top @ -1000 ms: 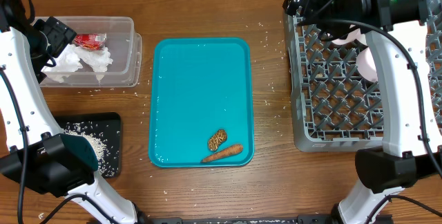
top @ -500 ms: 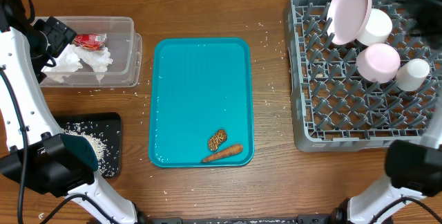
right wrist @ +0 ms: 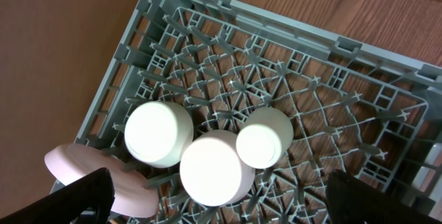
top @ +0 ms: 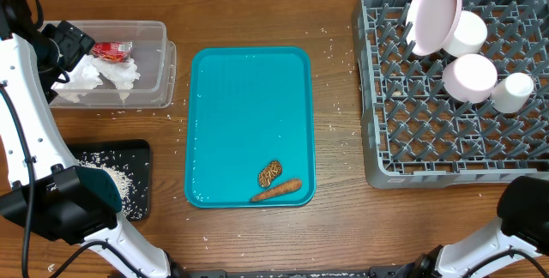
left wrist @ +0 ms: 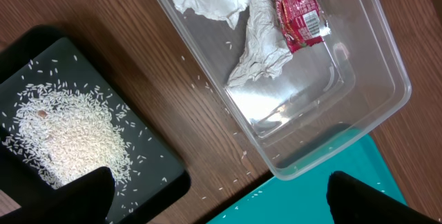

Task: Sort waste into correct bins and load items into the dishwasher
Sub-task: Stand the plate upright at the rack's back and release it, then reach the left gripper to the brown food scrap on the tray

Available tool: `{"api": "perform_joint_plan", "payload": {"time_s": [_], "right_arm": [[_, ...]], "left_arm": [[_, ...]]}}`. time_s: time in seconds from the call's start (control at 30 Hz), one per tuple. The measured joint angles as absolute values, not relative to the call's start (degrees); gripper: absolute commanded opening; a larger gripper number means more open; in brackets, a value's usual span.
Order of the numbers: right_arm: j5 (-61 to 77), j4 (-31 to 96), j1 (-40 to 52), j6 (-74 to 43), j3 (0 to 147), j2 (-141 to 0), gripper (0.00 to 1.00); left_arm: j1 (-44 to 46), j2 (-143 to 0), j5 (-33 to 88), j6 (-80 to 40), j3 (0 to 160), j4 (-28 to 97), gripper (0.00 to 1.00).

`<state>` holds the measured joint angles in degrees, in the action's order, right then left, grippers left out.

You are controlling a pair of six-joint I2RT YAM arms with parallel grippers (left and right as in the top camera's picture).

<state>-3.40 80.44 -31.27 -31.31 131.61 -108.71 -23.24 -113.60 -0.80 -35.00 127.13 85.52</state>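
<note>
The clear tub [top: 150, 68] holds the crumpled napkin [top: 107, 76] and red wrapper [top: 111, 51]; both also show in the left wrist view, napkin [left wrist: 259, 37] and wrapper [left wrist: 297, 10]. Rice [top: 116, 184] lies in the black tray [top: 133, 154]. The brown food piece [top: 270, 172] and carrot stick [top: 276, 191] lie on the teal tray [top: 249, 98]. The grey rack [top: 429, 141] holds the plate [top: 431, 14], two bowls [top: 467, 31] [top: 469, 76] and the cup [top: 513, 91]. My left gripper [left wrist: 221, 207] is open and empty, high over the tub's corner. My right gripper [right wrist: 228, 207] is open and empty off to the right of the rack. No wooden stick shows.
Loose rice grains are scattered on the wooden table around the tub, the black tray and the rack's left side. My left arm [top: 26, 123] runs along the left edge. The right arm's base [top: 523, 218] sits at the bottom right corner.
My right arm, which lay over the rack's back a second ago, has pulled sideways out of the overhead view, uncovering the plate, bowls and cup. The left arm has not moved.
</note>
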Motion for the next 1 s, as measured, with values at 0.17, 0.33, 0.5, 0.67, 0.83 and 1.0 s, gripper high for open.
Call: {"api": "perform_joint_plan", "payload": {"time_s": [0.17, 0.33, 0.5, 0.67, 0.83, 1.0], "right_arm": [[-3.4, 80.4, -31.2, -31.3, 131.6, -108.7, 1.00], [-3.4, 80.4, -31.2, -31.3, 131.6, -108.7, 1.00], [-3.4, 80.4, -31.2, -31.3, 131.6, -108.7, 1.00], [-3.4, 80.4, -31.2, -31.3, 131.6, -108.7, 1.00], [-3.4, 80.5, -31.2, -31.3, 131.6, -108.7, 1.00], [-3.4, 80.4, -31.2, -31.3, 131.6, -108.7, 1.00]], "left_arm": [[-23.2, -113.6, -0.8, -35.0, 127.1, 85.4, 1.00], [-23.2, -113.6, 0.2, -35.7, 127.1, 85.3, 1.00], [-23.1, -113.6, 7.8, -35.7, 127.1, 92.8, 0.97], [-20.2, -113.6, 16.1, -27.2, 126.3, 96.5, 1.00], [-9.9, -113.6, 21.2, -19.5, 117.8, 96.5, 0.99], [0.9, -113.6, 21.1, -16.3, 109.6, 95.5, 0.96]]}}
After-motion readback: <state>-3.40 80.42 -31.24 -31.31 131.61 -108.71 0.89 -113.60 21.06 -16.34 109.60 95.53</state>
